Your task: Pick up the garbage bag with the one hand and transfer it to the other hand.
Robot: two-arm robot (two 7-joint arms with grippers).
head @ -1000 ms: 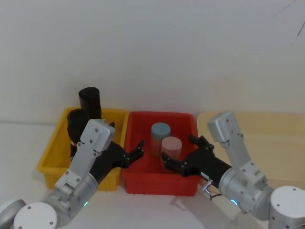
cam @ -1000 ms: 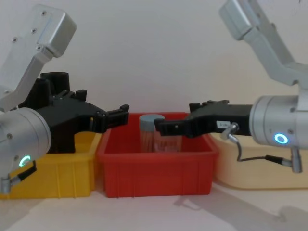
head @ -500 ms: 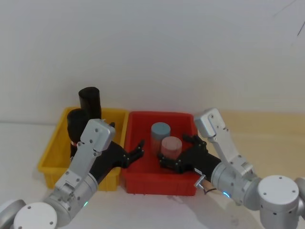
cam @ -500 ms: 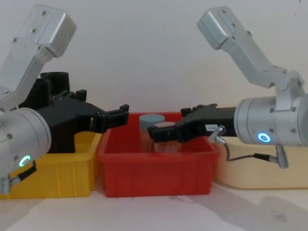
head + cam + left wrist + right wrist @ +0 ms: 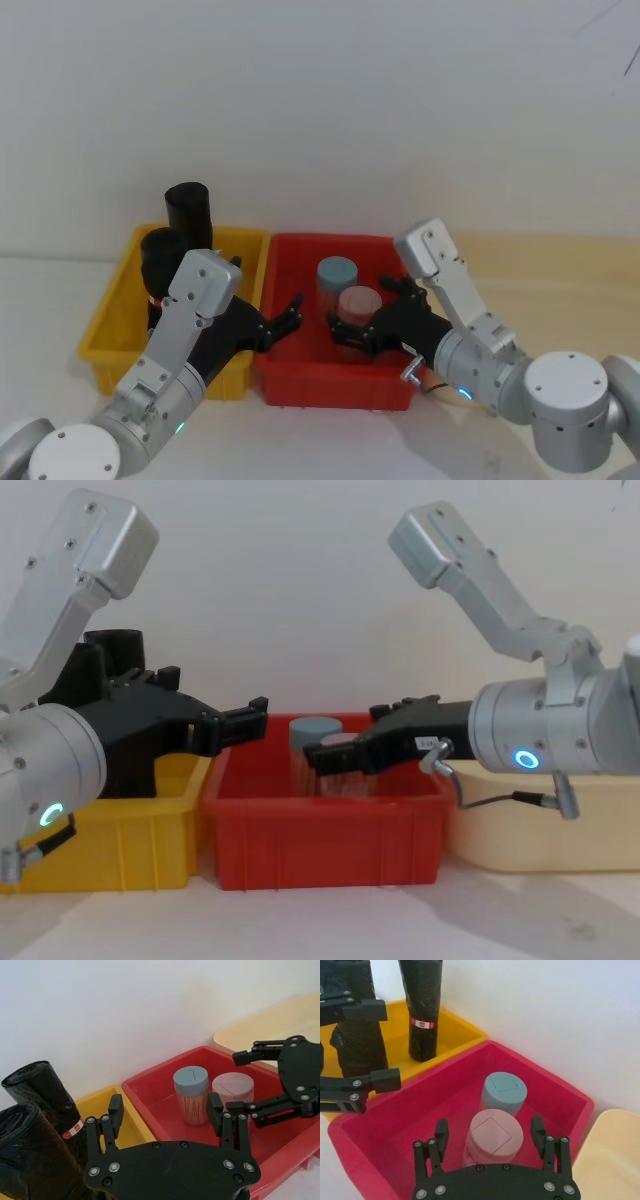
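My left arm covers the lower half of both black rolls in the head view, and in the chest view my left gripper's body hides part of each. The garbage bag (image 5: 422, 1005), a tall cylinder of crinkly black plastic with a small red label, stands upright at the back of the yellow bin (image 5: 108, 318). A second roll (image 5: 360, 1045) like it stands just in front.

My left gripper (image 5: 165, 1110) hangs where the yellow bin meets the red bin (image 5: 340, 385). Its fingers are spread wide, hold nothing, and are apart from both rolls.

My right gripper (image 5: 490, 1132) reaches into the red bin, also spread. Its fingers sit on either side of a pink-lidded clear jar (image 5: 359, 300); I cannot tell whether they touch it. A blue-lidded jar (image 5: 503, 1091) stands just behind. A smooth cream tray (image 5: 540, 830) sits beside the red bin, partly behind my right arm.
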